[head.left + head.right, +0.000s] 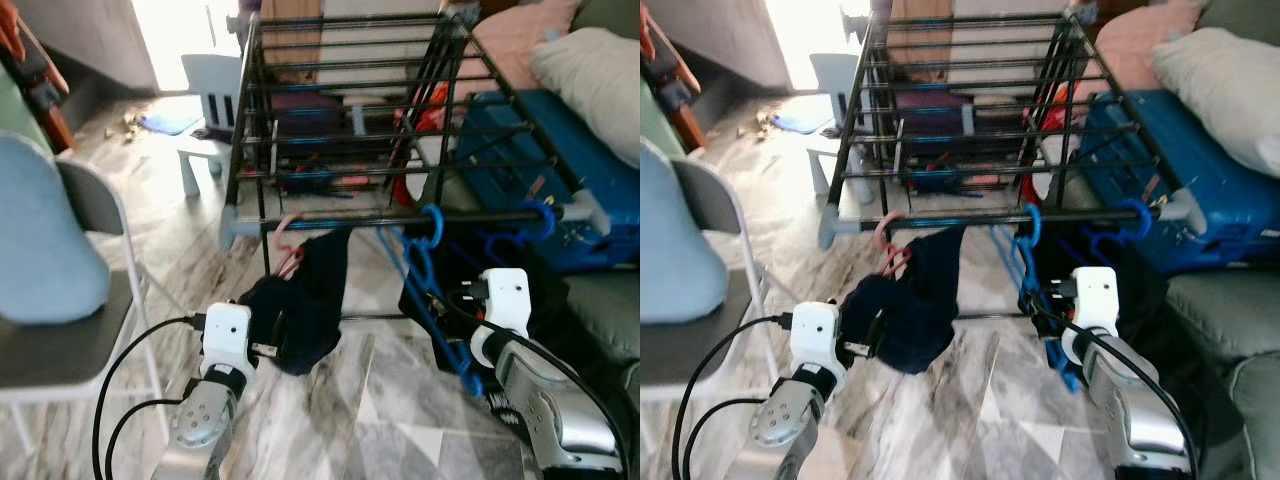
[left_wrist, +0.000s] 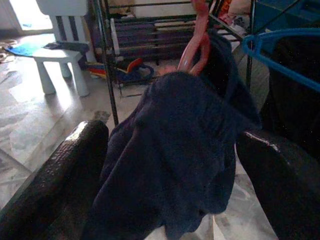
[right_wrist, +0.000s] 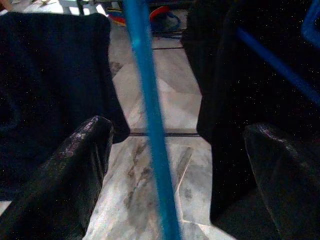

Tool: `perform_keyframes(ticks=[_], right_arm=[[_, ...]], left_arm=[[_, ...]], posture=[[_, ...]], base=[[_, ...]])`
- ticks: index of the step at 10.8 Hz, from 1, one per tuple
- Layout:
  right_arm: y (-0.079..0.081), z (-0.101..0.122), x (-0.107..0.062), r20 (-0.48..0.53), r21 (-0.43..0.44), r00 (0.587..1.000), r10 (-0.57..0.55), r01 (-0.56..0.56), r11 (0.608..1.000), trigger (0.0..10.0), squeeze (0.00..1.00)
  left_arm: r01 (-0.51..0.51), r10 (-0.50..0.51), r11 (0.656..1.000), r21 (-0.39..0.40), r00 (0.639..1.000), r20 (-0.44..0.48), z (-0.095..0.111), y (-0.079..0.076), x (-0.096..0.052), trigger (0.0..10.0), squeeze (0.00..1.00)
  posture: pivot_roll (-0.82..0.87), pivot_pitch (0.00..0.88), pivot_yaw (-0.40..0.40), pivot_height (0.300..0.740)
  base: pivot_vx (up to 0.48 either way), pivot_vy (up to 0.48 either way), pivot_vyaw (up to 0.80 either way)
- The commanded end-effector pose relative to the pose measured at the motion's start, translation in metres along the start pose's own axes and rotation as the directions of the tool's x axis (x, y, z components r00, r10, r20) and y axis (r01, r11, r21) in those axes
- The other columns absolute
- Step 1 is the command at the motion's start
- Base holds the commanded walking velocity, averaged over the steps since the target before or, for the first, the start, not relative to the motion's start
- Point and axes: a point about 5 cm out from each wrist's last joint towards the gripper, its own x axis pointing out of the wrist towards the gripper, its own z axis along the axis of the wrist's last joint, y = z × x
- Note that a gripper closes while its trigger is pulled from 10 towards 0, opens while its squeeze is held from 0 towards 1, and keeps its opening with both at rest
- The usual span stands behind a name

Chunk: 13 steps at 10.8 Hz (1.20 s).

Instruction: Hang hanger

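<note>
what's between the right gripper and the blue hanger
Nothing visible. The right gripper is open, with the blue hanger passing between its fingers, already hooked on the rack's front bar.

Head views overlook rack (image 1: 400,120); wrist views close

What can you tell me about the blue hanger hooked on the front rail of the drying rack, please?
The blue hanger looks like smooth plastic. Its hook loops over the front rail of the black drying rack, and its body hangs steeply tilted, one arm slanting down toward the marble floor. A second blue hook sits further right on the same rail. The right gripper is open with the hanger's bar between its fingers, touching neither. Dark clothing hangs close behind it.
</note>
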Motion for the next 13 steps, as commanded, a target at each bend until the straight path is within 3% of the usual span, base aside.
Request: perform_keyframes(ticks=[1, 6, 7, 8, 10, 11, 13], right_arm=[[0.002, -0.003, 0.002, -0.021, 0.009, 1.000, 0.008, -0.008, 1.000, 10.0, 0.00], [0.004, -0.004, 0.003, -0.026, 0.015, 0.999, 0.019, -0.019, 1.000, 10.0, 0.00], [0.005, -0.002, 0.004, -0.006, -0.026, 1.000, -0.004, 0.004, 1.000, 10.0, 0.00], [0.007, 0.000, 0.006, 0.016, -0.006, 1.000, -0.002, 0.003, 1.000, 10.0, 0.00], [0.009, 0.003, 0.009, 0.090, -0.158, 0.994, -0.067, 0.080, 0.984, 10.0, 0.00], [0.012, -0.001, 0.009, 0.051, -0.117, 0.999, 0.010, -0.004, 0.993, 10.0, 0.00], [0.016, -0.003, 0.008, 0.057, -0.096, 0.998, 0.035, -0.029, 0.995, 10.0, 0.00]], left_arm=[[-0.002, 0.002, 1.000, 0.009, 1.000, -0.013, -0.003, 0.001, -0.001, 10.0, 0.00], [0.003, -0.003, 1.000, 0.011, 1.000, -0.013, -0.004, 0.000, 0.000, 10.0, 0.00], [0.004, -0.004, 1.000, 0.013, 1.000, -0.013, -0.004, 0.000, 0.001, 10.0, 0.00], [0.003, -0.003, 1.000, 0.014, 1.000, -0.013, -0.004, 0.000, 0.002, 10.0, 0.00], [-0.006, 0.006, 1.000, 0.026, 1.000, 0.013, 0.001, 0.002, 0.003, 10.0, 0.00], [-0.011, 0.011, 1.000, 0.027, 1.000, 0.021, 0.004, 0.002, 0.005, 10.0, 0.00], [-0.020, 0.019, 0.999, 0.025, 1.000, 0.019, 0.003, 0.003, 0.004, 10.0, 0.00]], posture=[[-0.10, 0.000, 0.016, 0.740], [-0.11, 0.000, 0.016, 0.740], [-0.10, 0.000, 0.016, 0.740], [-0.10, 0.000, 0.018, 0.740], [-0.09, 0.000, 0.021, 0.740], [-0.09, 0.000, 0.018, 0.740], [-0.08, 0.000, 0.015, 0.740]], base=[[-0.285, 0.000, 0.00], [-0.284, 0.000, 0.00], [-0.285, 0.000, 0.00], [-0.285, 0.000, 0.00], [-0.283, 0.000, 0.00], [-0.281, 0.000, 0.00], [-0.283, 0.000, 0.00]])
